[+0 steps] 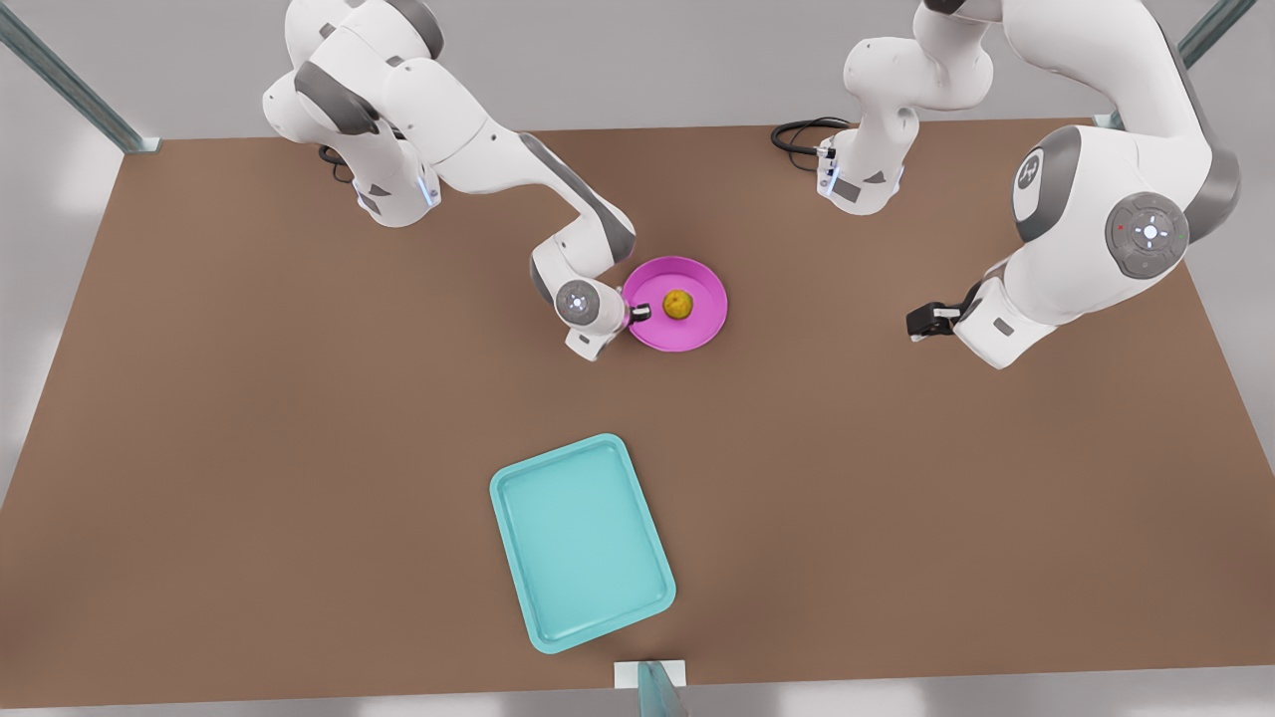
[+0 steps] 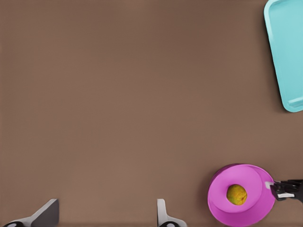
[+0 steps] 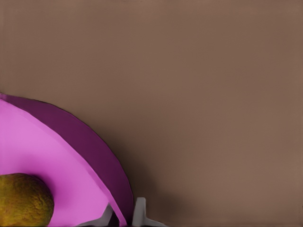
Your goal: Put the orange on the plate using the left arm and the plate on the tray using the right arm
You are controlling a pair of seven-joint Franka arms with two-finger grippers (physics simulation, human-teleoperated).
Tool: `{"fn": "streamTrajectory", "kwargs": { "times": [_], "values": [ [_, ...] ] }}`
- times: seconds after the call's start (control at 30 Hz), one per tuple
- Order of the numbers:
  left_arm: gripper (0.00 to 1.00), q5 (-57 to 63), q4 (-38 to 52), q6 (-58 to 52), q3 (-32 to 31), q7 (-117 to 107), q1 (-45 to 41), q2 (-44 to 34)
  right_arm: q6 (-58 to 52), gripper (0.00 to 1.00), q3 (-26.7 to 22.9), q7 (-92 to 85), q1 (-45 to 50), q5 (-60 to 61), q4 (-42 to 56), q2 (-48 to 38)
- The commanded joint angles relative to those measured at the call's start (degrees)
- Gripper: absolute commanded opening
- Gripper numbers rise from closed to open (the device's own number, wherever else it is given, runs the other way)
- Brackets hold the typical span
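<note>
While the orange (image 1: 677, 304) sits in the middle of the plate (image 1: 702, 329), your right gripper (image 1: 640, 313) has the plate's rim pinched between its narrow-set fingers (image 3: 140, 213) — the rim edge nearest the front view's left. Your left gripper (image 1: 917, 321) waits well apart toward the table's (image 1: 249, 448) right edge, fingers spread and empty. The tray (image 1: 581, 540) lies bare near the table's near edge.
</note>
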Motion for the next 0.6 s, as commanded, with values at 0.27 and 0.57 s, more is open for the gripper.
{"fn": "streamTrajectory", "kwargs": {
  "times": [0.27, 0.57],
  "values": [
    [1.00, 0.26, 0.11, -0.09, 0.00, 0.11, 0.00, -0.17, -2.72, 0.21, 0.27, 2.02, -3.24, 0.20, 4.09, -1.09],
    [1.00, 0.26, 0.11, -0.09, 0.09, 0.11, 0.00, -0.08, -13.44, 0.21, 0.89, -3.43, -16.59, 9.16, 26.49, 8.48]
  ]
}}
